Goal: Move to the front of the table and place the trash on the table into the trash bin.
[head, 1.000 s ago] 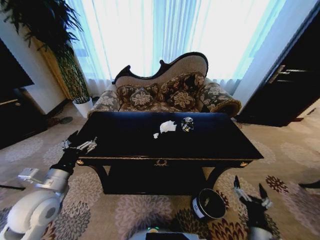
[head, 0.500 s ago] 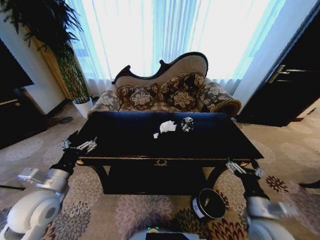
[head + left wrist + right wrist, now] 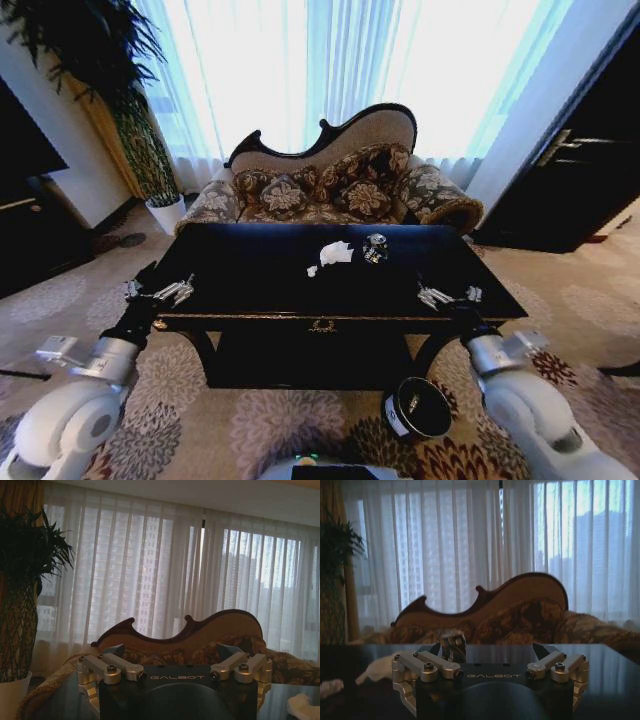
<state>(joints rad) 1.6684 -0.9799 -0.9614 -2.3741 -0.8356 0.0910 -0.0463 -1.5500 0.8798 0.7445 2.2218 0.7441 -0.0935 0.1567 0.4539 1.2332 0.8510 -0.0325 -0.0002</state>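
Change since earlier frame: right gripper (image 3: 446, 296) has risen from about bench-top height to above the front right edge of the bench (image 3: 250, 290); camera and bench unshifted.

Right gripper: jaws spread, empty, a little above the bench top, facing the trash.

Left gripper (image 3: 158, 292): jaws spread, empty, poised at the front left corner.

Trash: tissue wad (image 3: 336, 253), tiny white scrap (image 3: 312, 271) and crumpled drink can, clustered mid-bench toward the far edge, untouched.

Trash bin: on the carpet under the bench's front right.

Step in hand, judged: reach toward the first piece; none binned. Next move calls for extending the right arm forward and inward over the can, then descending.
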